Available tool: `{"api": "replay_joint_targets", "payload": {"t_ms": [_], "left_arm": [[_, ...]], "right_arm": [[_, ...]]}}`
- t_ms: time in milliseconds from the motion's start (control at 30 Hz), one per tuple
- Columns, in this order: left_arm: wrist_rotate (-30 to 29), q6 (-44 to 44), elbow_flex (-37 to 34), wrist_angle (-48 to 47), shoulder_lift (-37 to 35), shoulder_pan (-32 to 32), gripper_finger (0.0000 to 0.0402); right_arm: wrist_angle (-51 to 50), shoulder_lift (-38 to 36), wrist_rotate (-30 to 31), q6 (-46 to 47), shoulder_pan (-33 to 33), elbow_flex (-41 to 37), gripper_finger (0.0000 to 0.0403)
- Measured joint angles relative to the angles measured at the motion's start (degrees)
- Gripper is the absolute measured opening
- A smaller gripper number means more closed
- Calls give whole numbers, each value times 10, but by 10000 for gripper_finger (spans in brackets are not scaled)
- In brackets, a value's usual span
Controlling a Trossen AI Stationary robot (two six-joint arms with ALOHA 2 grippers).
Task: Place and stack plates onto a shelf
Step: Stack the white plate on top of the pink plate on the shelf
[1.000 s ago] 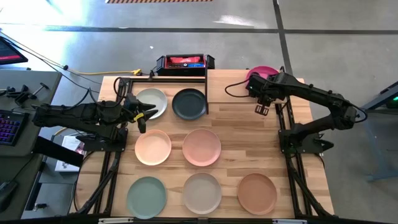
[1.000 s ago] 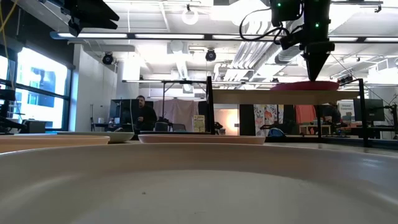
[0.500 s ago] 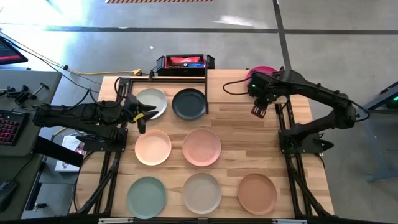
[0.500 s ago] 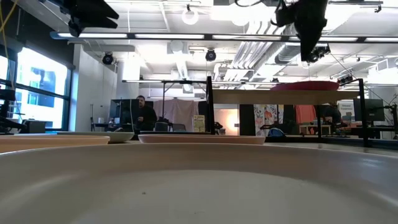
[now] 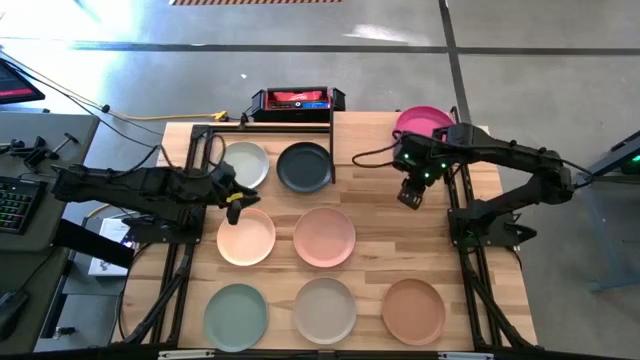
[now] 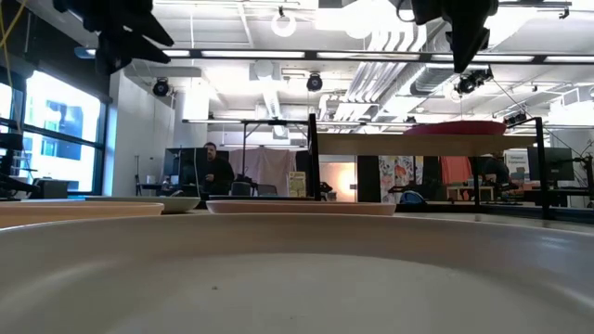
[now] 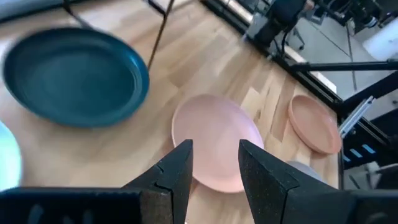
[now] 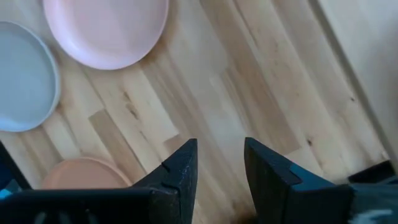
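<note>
The magenta plate (image 5: 424, 119) lies at the far right corner of the table (image 5: 380, 215), raised on a light panel in the low view (image 6: 454, 128), and the right gripper (image 5: 411, 194) hangs just near and slightly left of it, over bare planks, not touching it; its fingers (image 8: 177, 171) stand apart with only wood between them. On the table (image 5: 262, 132) at the far left, the white-grey plate (image 5: 244, 164) sits on the left and the charcoal plate (image 5: 304, 166) on the right, side by side and unstacked. The left gripper (image 5: 238, 199) is near the near edge of the white-grey plate and just above the far rim of the peach plate (image 5: 245, 236), with its fingers (image 7: 174, 174) parted and holding nothing; its wrist view looks past them at the pink plate (image 7: 217, 151), the charcoal plate (image 7: 74, 76) and the tan brown plate (image 7: 314, 123). The peach plate lies on the table in the middle row, with the pink plate (image 5: 324, 236) just to its right. In the near row, from left to right, lie the sage green plate (image 5: 236, 315), the beige-grey plate (image 5: 325, 309) and the tan brown plate (image 5: 413, 310), each apart from the next. A black-and-red box (image 5: 297, 99) sits at the far edge of the table behind the charcoal plate. In the room beyond, the low view shows a person (image 6: 215, 171) far off.
</note>
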Motion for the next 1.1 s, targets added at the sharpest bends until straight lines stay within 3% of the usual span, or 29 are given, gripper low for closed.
{"api": "replay_joint_targets", "payload": {"t_ms": [233, 333, 633, 1100], "left_arm": [[102, -47, 0, 5, 50, -2, 117], [119, -56, 0, 4, 71, -12, 117], [74, -74, 0, 19, 132, -11, 117], [66, -10, 0, 3, 205, 148, 117]], "right_arm": [[9, 0, 0, 50, 39, 0, 110], [16, 0, 0, 63, 53, 0, 110], [56, 0, 29, 150, 98, 0, 110], [95, 0, 72, 230, 146, 0, 110]]}}
